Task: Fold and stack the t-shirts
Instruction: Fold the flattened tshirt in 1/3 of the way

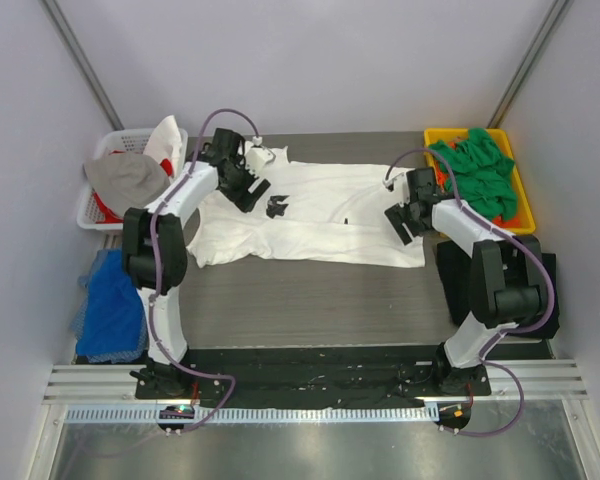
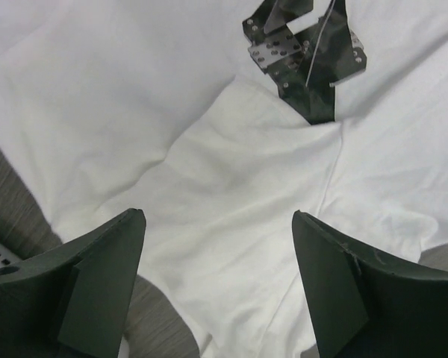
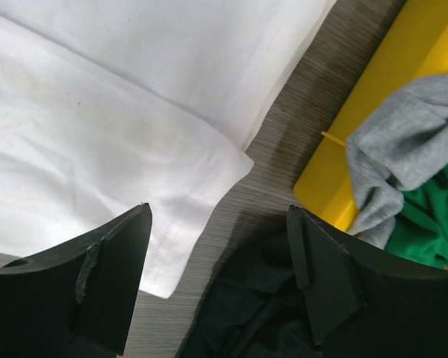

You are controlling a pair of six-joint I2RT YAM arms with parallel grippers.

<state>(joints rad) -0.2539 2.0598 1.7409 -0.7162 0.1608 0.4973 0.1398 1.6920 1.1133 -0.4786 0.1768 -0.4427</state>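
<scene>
Grey table, white t-shirt partly folded, yellow bin, white basket

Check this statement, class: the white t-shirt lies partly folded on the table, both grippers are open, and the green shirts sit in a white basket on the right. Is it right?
The green shirts sit in a yellow bin on the right, not a white basket; the top view shows it. The rest holds: the white t-shirt lies partly folded on the table, and the left gripper and right gripper are open.
</scene>
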